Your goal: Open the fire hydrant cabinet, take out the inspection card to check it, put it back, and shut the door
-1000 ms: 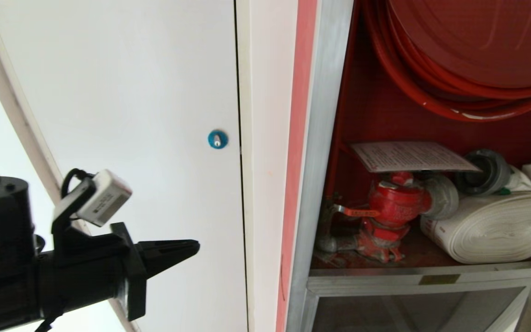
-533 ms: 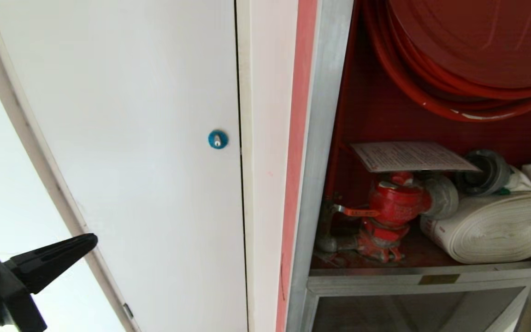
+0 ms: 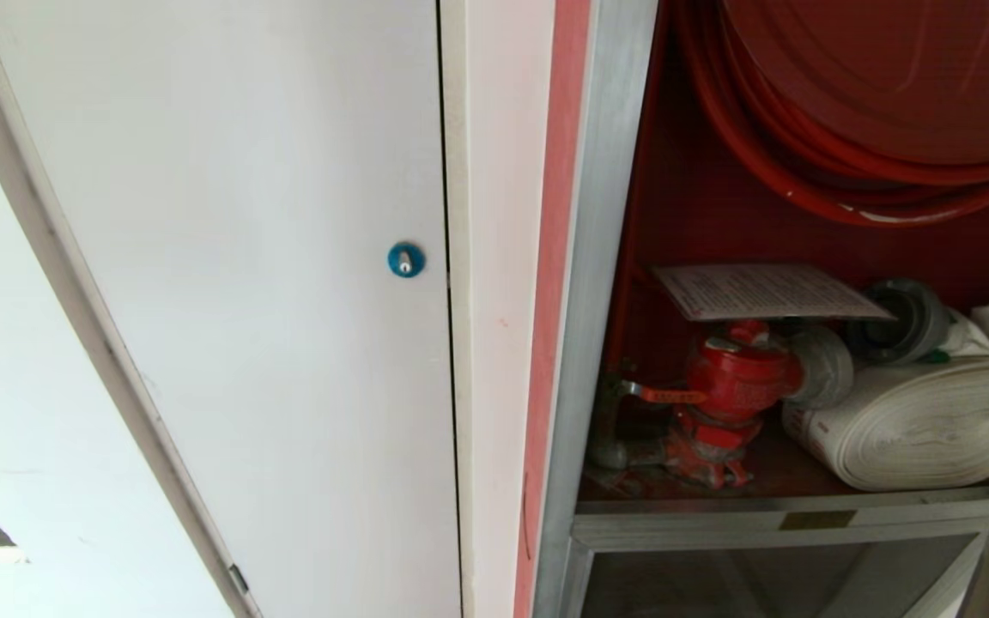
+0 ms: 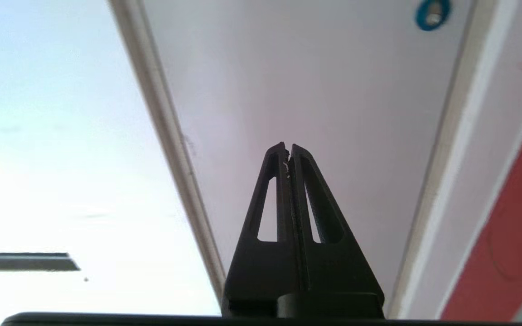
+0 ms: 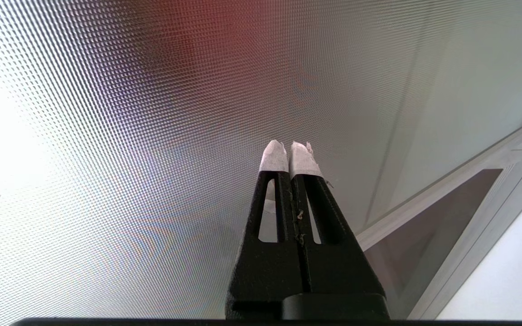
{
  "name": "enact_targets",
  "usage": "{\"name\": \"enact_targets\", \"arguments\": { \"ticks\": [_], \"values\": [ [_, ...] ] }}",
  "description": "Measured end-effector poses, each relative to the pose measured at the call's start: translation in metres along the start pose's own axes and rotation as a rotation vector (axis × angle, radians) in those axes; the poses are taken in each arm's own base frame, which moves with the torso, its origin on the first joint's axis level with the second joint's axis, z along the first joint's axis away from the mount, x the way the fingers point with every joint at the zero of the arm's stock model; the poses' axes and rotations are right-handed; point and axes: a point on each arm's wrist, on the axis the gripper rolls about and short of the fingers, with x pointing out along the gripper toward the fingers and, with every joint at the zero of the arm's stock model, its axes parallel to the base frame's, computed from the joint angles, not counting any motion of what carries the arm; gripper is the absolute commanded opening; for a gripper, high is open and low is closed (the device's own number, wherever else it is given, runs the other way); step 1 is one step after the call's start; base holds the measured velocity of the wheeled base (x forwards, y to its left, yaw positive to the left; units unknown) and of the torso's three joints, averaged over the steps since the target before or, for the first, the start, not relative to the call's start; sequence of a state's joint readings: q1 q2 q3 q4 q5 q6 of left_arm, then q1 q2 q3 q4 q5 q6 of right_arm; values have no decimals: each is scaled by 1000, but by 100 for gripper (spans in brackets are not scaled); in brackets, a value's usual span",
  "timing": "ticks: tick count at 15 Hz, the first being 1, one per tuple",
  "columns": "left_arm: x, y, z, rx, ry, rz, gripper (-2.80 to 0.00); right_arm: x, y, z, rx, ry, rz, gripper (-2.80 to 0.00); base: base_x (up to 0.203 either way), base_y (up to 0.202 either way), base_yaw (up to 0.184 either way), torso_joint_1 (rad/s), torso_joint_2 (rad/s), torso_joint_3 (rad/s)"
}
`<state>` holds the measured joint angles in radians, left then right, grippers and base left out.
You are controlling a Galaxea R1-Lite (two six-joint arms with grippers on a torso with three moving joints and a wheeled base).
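Fingers pressed tight together on both sides, nothing between them. Left gripper [image 4: 288,147] points at the plain white panel door [image 4: 315,81], tips clear of its surface, the blue round lock [image 4: 432,12] well beyond them and the pale door edge strip [image 4: 170,136] running just beside. Right gripper [image 5: 289,147], with its white-taped fingertips [image 5: 273,156] closed as well, sits in front of a dotted, frosted-looking pane [image 5: 129,136] with a blurry red patch behind it; whether it touches, I cannot tell. A silver frame bar [image 5: 447,181] crosses further off.

Up in the head view neither arm shows. Nearest is the white panel door [image 3: 245,257] with its blue lock [image 3: 405,259], then the aluminium upright [image 3: 597,257] of the fire hydrant cabinet [image 3: 675,215], standing open. Inside, the inspection card [image 3: 761,292] lies flat on top of the red valve [image 3: 735,378], overhanging it. White rolled hose [image 3: 924,421] rests on the shelf just beside the valve, a grey coupling [image 3: 907,318] behind it, and the red hose reel [image 3: 872,103] hangs above at the back. Lower glass panel [image 3: 769,584] sits beneath the shelf.
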<state>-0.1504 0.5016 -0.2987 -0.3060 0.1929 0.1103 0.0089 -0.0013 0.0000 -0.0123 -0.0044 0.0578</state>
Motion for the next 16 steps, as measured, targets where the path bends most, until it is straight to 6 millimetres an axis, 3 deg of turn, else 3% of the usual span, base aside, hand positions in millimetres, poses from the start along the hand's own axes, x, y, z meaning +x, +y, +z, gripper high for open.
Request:
{"name": "enact_targets", "arguments": {
  "ticks": [4, 16],
  "values": [
    [-23, 4, -9, 9, -63, 74, -280, 0, 0, 0, 0, 0, 0, -280, 0, 0, 0, 0, 0, 0],
    [-56, -7, -97, 18, 16, -53, -280, 0, 0, 0, 0, 0, 0, -280, 0, 0, 0, 0, 0, 0]
  ]
}}
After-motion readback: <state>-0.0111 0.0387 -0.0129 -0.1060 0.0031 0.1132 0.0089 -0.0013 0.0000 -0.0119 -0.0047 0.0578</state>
